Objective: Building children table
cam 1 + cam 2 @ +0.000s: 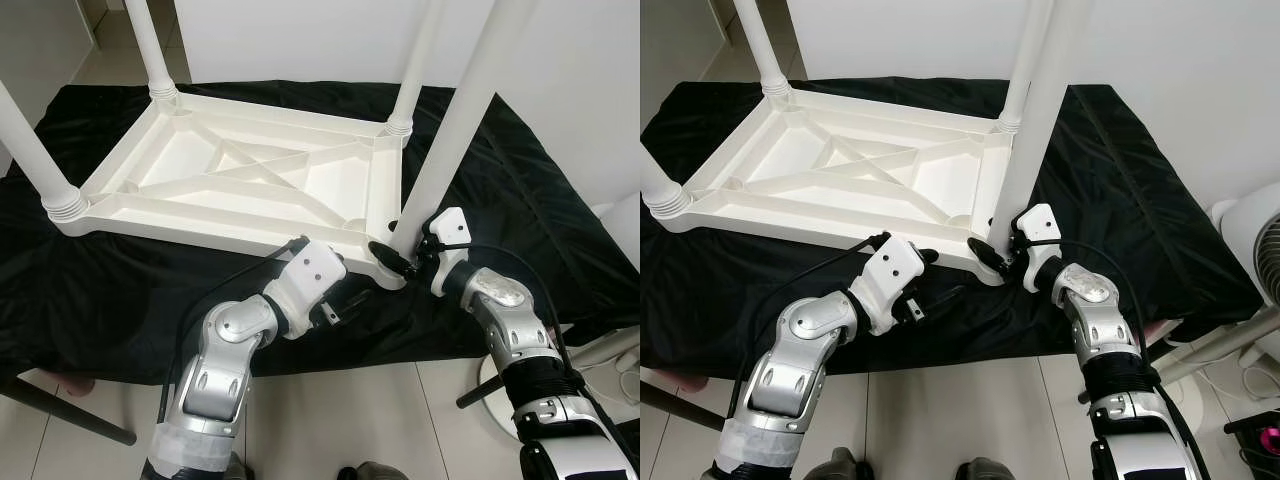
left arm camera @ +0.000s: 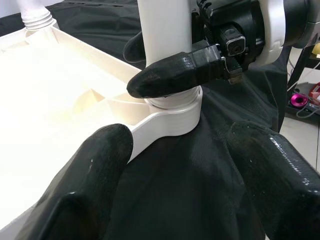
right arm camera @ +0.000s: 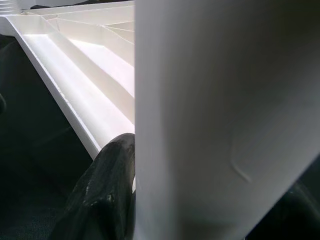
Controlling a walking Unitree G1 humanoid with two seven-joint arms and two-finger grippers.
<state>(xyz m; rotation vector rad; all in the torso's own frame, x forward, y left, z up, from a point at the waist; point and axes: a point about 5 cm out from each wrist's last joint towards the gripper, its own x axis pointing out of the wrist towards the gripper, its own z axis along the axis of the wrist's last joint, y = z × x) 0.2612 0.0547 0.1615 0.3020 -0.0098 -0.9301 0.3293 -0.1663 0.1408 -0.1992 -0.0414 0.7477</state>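
Note:
A white children's table top lies upside down on a black cloth. Three white legs stand in its corner sockets: far left, near left and far right. A fourth leg stands in the near right socket. My right gripper is shut on this leg just above the socket; one finger wraps its front, and the leg looms close in the right wrist view. My left gripper hovers open over the cloth beside that corner, its fingers apart and holding nothing.
A white wall rises behind the cloth. A white fan and its stand are at the right, with cables on the tiled floor. A dark bar crosses the floor at the near left.

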